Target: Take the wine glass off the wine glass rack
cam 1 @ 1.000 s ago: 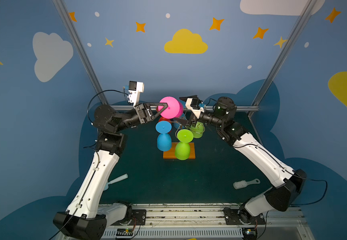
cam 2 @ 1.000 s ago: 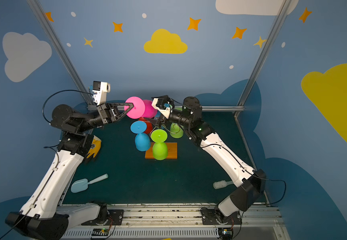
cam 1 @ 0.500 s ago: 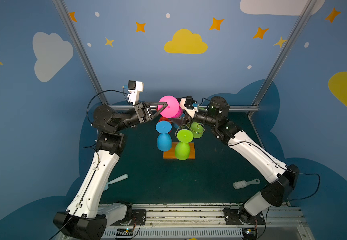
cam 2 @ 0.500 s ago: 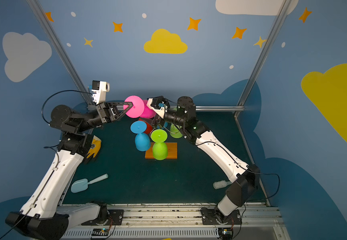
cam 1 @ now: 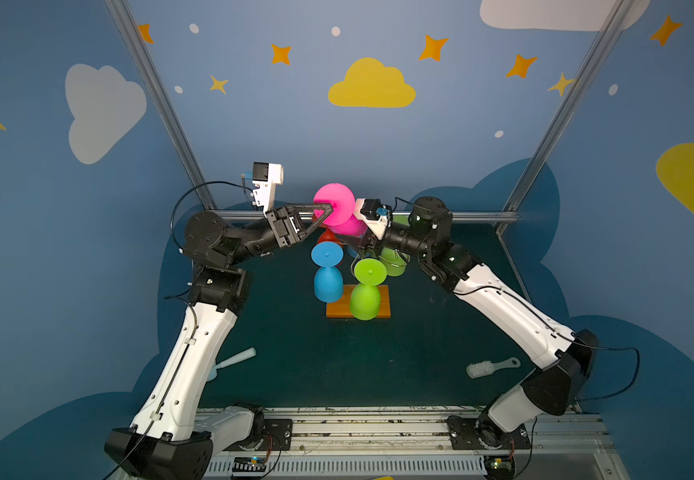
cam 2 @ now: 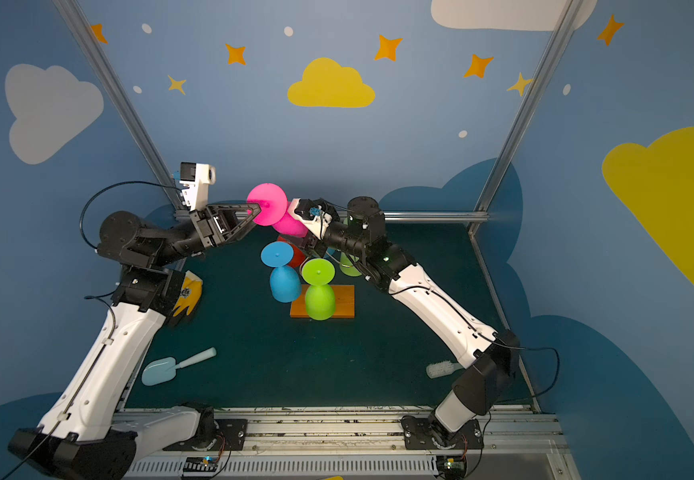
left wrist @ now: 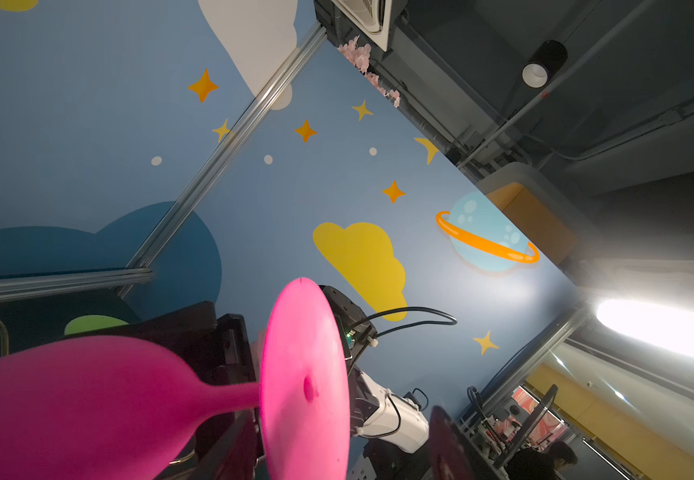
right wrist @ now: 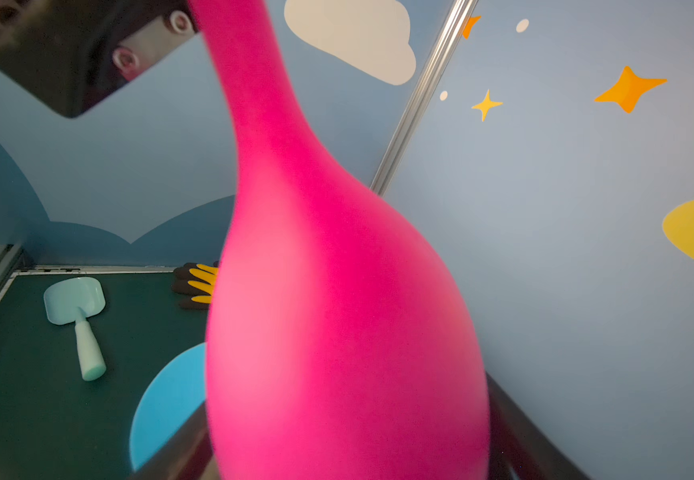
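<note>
Pink wine glass (cam 1: 334, 205) aloft at 12 o'clock of rack (cam 1: 383, 301). Axis: foot 11, bowl 5. Left gripper (cam 1: 329, 208) straddles foot from 9. Right gripper (right wrist: 337, 457) flanks bowl. At least one grips.

Both arms share one build. The left arm (cam 1: 196, 357) and the right arm (cam 1: 507, 307) have smooth white shells over their long links, dotted with small dark screw holes. Chunky black housings cover the joints and bases. A thin black wire runs along the left arm's white link, held by pale clips. A black cable (cam 1: 204, 182) loops to its boxy white wrist camera housing (cam 1: 268, 183). Another black cable (cam 1: 637, 365) curves off the right arm's lower black joint. The left end effector (cam 1: 330, 208) has black, open-framed triangular fingers. The right arm's white camera mount (cam 1: 372, 214) carries a blue connector.
</note>
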You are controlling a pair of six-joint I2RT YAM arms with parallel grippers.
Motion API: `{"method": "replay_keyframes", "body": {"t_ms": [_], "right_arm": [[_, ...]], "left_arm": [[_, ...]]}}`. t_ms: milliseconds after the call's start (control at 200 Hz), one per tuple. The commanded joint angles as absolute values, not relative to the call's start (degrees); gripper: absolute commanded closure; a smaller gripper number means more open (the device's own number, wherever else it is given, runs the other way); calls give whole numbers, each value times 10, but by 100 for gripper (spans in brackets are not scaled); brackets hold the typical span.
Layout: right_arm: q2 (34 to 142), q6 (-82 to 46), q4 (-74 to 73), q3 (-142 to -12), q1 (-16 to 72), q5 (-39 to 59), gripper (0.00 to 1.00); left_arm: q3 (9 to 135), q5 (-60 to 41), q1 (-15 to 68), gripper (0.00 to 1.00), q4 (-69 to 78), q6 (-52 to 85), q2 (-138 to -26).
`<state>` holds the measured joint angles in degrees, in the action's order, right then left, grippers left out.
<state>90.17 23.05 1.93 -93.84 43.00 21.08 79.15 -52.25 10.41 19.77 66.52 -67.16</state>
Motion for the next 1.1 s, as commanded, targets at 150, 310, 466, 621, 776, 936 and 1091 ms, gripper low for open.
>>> {"method": "replay_keyframes", "body": {"t_ms": [150, 310, 466, 621, 776, 936, 1091], "right_arm": [[814, 180, 161, -953, 435, 101, 47], [797, 134, 289, -1001, 435, 65, 47], [798, 106, 382, -1039, 438, 22, 46], [795, 96, 429, -1051, 448, 3, 45], [822, 102, 493, -1101, 465, -37, 46], [846, 108, 514, -1131, 480, -42, 46], [871, 110, 529, -1157, 491, -43, 46]], "left_arm": [[772, -395, 95, 25, 48, 436, -607], [717, -265, 100, 25, 73, 264, -566], [650, -207, 116, 26, 185, 100, -547], [643, -235, 141, 31, 202, -90, -554], [620, -259, 151, 37, 276, -183, -560], [652, -286, 179, 41, 234, -261, -585], [654, -278, 196, 44, 250, -283, -597]]}}
